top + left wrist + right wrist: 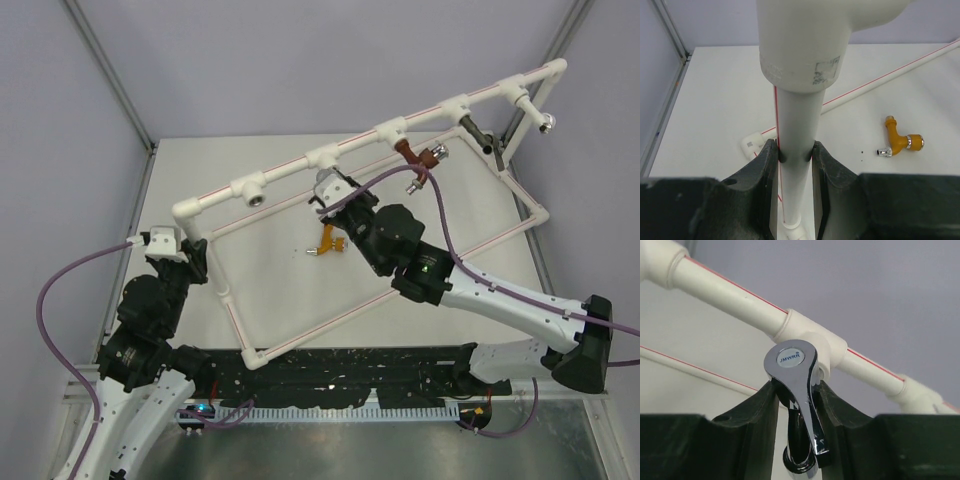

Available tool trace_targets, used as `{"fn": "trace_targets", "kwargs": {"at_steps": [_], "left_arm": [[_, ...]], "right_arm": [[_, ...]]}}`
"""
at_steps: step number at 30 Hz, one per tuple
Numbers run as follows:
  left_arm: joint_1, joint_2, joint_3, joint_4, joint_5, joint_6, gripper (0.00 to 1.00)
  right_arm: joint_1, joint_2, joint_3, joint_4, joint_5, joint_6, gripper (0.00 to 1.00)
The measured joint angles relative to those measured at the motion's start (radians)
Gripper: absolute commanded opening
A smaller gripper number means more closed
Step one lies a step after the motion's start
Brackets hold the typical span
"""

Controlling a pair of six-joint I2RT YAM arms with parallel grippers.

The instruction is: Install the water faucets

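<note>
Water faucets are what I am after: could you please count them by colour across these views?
chrome silver faucet: 1
orange-yellow faucet: 1
red-brown faucet: 1
dark grey faucet: 1
white faucet: 1
Total: 5

Chrome faucet (791, 359) partly behind right claw (797, 386)

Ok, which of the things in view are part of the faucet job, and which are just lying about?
Job:
- chrome faucet, in the right gripper
- orange-yellow faucet, loose on the table
- red-brown faucet, dark grey faucet and white faucet, on the white pipe frame
- that frame, gripped by the left gripper

Not the job:
- purple cables
- black perforated strip at the near edge
</note>
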Motion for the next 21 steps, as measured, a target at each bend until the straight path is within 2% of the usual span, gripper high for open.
{"fn": "trace_targets", "kwargs": {"at_steps": [5, 7, 8, 10, 11, 12, 13, 14, 16, 18, 21], "left_arm": [[0.000, 0.000, 0.000, 0.000, 0.005, 0.000, 0.00], [0.000, 0.000, 0.000, 0.000, 0.010, 0.000, 0.00], [0.000, 0.000, 0.000, 0.000, 0.011, 0.001, 0.00], [-0.001, 0.000, 0.000, 0.000, 0.013, 0.001, 0.00], [-0.001, 0.000, 0.000, 0.000, 0.013, 0.001, 0.00], [-0.001, 0.000, 0.000, 0.000, 0.013, 0.001, 0.00], [-0.001, 0.000, 0.000, 0.000, 0.013, 0.001, 0.00], [-0.001, 0.000, 0.000, 0.000, 0.013, 0.001, 0.00], [-0.001, -0.001, 0.000, -0.001, 0.012, 0.001, 0.00], [0.000, -0.001, 0.000, -0.001, 0.007, 0.000, 0.00], [-0.001, -0.001, 0.000, -0.001, 0.007, 0.000, 0.00]], "right_arm": [[-0.067, -0.061, -0.089, 0.130, -0.036, 0.560, 0.05], [-0.095, -0.092, -0.167, 0.233, -0.050, 0.843, 0.05], [-0.111, -0.100, -0.193, 0.266, -0.051, 0.933, 0.05], [-0.131, -0.112, -0.241, 0.332, -0.051, 1.152, 0.09], [-0.138, -0.114, -0.258, 0.356, -0.050, 1.241, 0.18], [-0.143, -0.114, -0.269, 0.373, -0.048, 1.301, 0.23], [-0.147, -0.114, -0.276, 0.385, -0.048, 1.358, 0.36], [-0.149, -0.114, -0.279, 0.388, -0.046, 1.400, 0.42], [-0.153, -0.114, -0.282, 0.390, -0.046, 1.451, 0.68], [-0.160, -0.124, -0.289, 0.406, -0.034, 1.471, 0.78], [-0.174, -0.172, -0.301, 0.420, -0.019, 1.450, 0.83]]}}
